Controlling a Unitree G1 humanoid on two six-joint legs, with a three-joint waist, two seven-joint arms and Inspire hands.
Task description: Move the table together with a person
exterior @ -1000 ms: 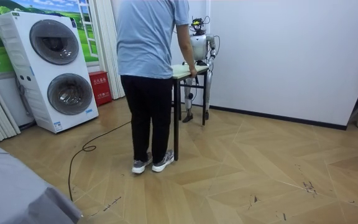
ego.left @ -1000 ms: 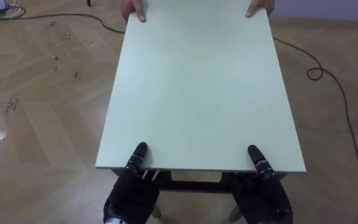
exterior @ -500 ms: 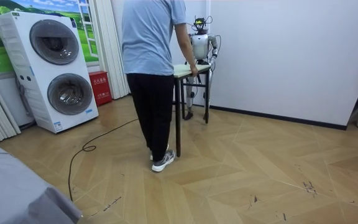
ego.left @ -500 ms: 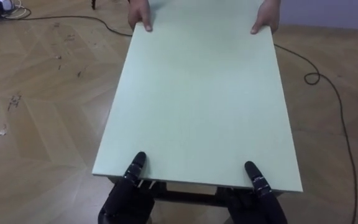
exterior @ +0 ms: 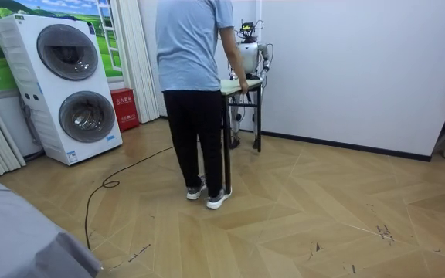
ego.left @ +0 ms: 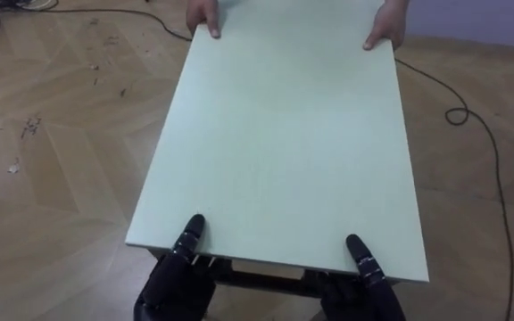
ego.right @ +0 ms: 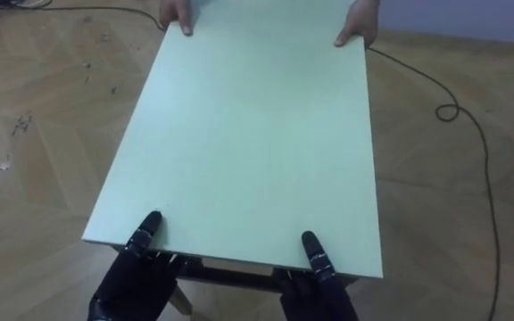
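**Thumbs [ego.left: 191, 234] pinch the near edge of the table [ego.left: 284, 134]**

Left hand [ego.left: 178, 272] and right hand [ego.left: 364, 283] clamp that edge from below, with the thumbs pressed flat on top. The tabletop is plain, pale green and rectangular, on dark legs. A person [exterior: 195, 77] grips the far end with both hands. The table stands over a wood floor [ego.left: 52, 160].
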